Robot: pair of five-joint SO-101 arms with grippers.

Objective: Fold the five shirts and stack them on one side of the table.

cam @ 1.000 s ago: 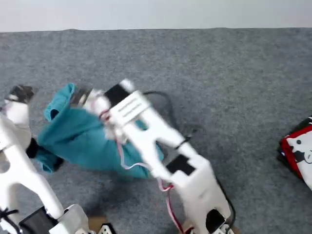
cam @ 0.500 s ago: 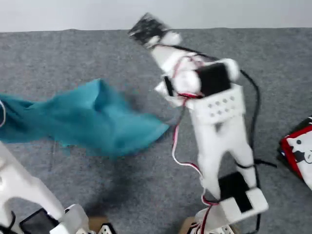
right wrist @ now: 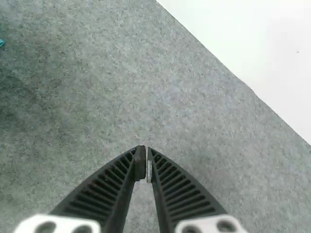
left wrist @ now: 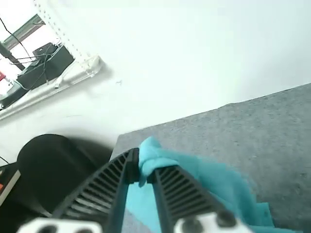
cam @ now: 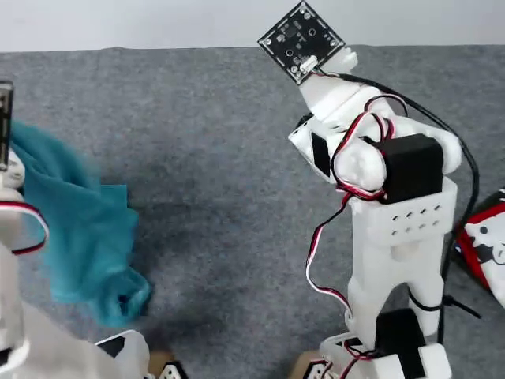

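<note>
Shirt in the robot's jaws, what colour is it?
Plain teal. The shirt shows best in the high view.

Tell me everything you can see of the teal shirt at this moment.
The teal shirt is soft, thin-looking cloth, crumpled and unfolded. A bunched bit is pinched in the left gripper, shut on it, and the rest hangs at the left side of the grey mat; whether its lower end touches the mat is unclear.

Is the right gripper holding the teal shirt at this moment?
No, the right gripper is shut on nothing, with grey mat beyond it, while the left gripper pinches the teal shirt.
</note>
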